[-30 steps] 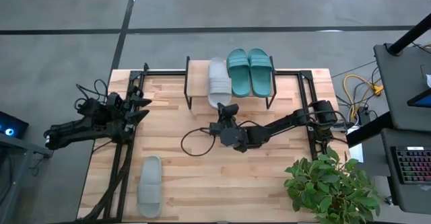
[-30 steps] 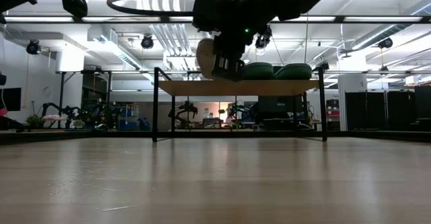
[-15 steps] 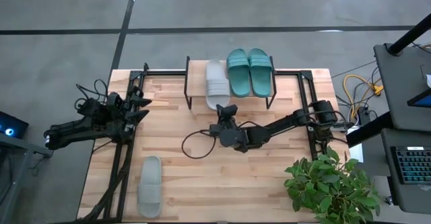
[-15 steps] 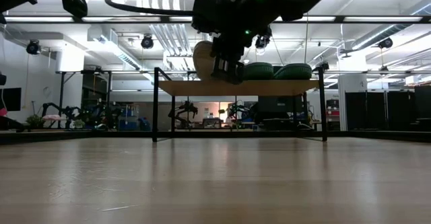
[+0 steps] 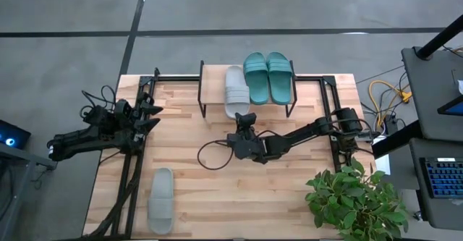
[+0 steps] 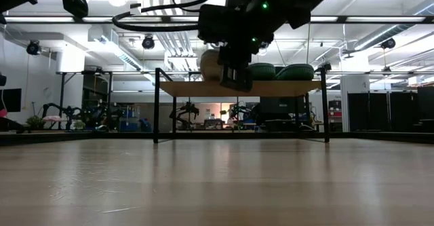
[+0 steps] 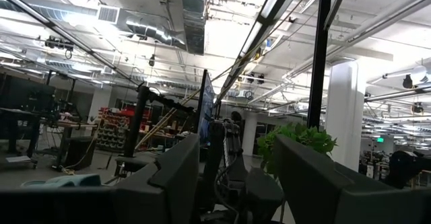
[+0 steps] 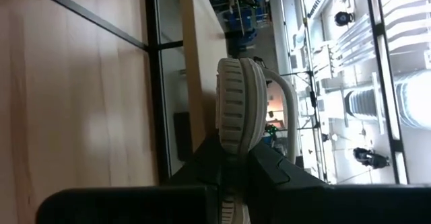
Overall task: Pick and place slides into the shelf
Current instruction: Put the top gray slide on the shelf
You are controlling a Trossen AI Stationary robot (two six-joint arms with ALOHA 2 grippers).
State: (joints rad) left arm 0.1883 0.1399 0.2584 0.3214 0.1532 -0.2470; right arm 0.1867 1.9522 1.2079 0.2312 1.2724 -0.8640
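The right gripper (image 5: 241, 118) sits just below the middle of the high view, at the near edge of the shelf (image 5: 211, 82), with its fingers clamped on the toe end of a light grey slide (image 5: 234, 90). That slide lies lengthwise on the shelf's plank, its toe end sticking out over the near edge toward the gripper. In the right wrist view the grey slide (image 8: 238, 103) shows edge-on, its ribbed sole pinched between the two dark fingers (image 8: 269, 167), with the plank beside it. In the low view the right gripper (image 6: 234, 73) hangs at plank height in the upper middle of the frame, the pale slide (image 6: 210, 64) beside it.

The teal pair (image 5: 268, 76) lies side by side on the shelf, just right of the grey slide, toes pointing to the top of the frame. The second grey slide (image 5: 160, 199) lies on the worktop (image 5: 239, 190) in the lower left.

The left gripper (image 5: 153, 115) waits at the worktop's left edge, fingers parted and holding nothing. A potted plant (image 5: 356, 201) stands at the lower right corner.
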